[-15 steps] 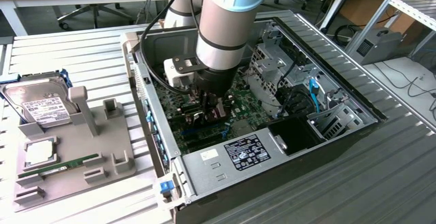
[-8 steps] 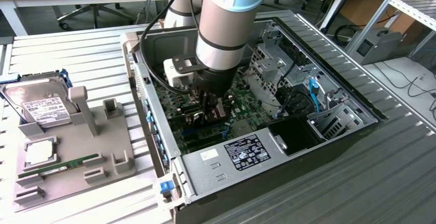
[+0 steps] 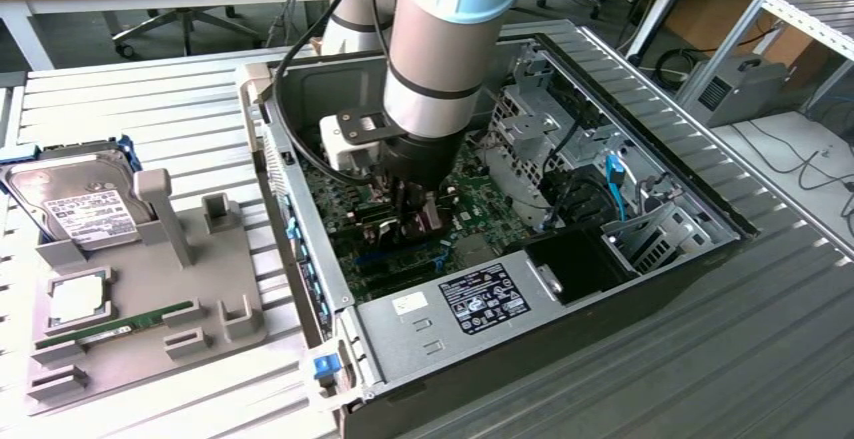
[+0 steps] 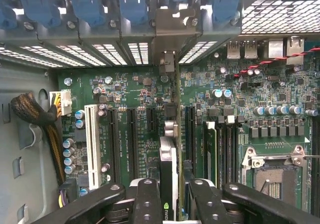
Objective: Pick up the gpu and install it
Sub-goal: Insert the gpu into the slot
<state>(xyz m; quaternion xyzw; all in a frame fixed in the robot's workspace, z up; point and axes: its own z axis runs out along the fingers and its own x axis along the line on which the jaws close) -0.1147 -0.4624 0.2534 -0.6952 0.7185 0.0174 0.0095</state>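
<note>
- The gripper [image 4: 170,201] is closed on the gpu [image 4: 168,156], which is clamped edge-on between the two fingers [image 4: 147,199]
- The card is held upright just over the green motherboard [image 4: 130,83], inside the open computer case [image 3: 387,329]
- Straight ahead of the jaws, the card's pale bracket [image 4: 167,31] is seen at the case's rear slot wall
- Whether the card is seated cannot be told
</note>
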